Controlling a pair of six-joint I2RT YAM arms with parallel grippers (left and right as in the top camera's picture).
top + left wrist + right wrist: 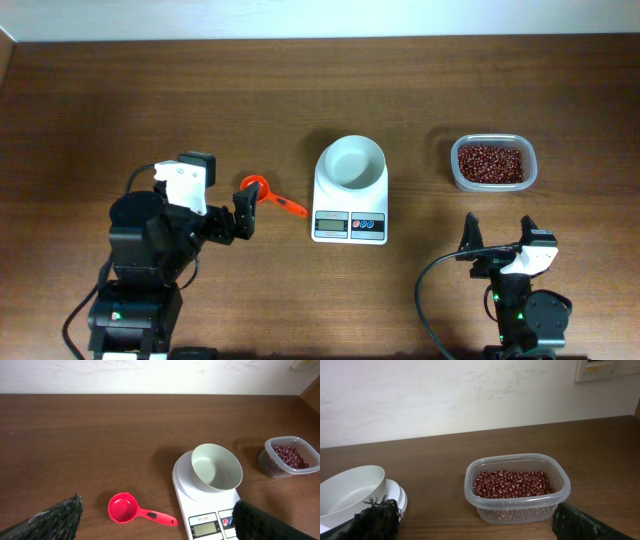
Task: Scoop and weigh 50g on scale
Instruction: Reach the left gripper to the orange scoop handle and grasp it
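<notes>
Holds the left gripper (pixel 246 214) high at the table's left, arm folded, jaws wide apart and empty, aimed right at the scoop (pixel 255 186) just ahead of its tips. Holds the right gripper (pixel 498 228) near the front edge, jaws likewise spread, gripping nothing, facing the tub (pixel 533 165) farther back. Places the scale (pixel 326 196) mid-table between both arms, bowl (pixel 352 162) on top. Shows the beans (pixel 490 162) heaped in the tub, right of the scale.
</notes>
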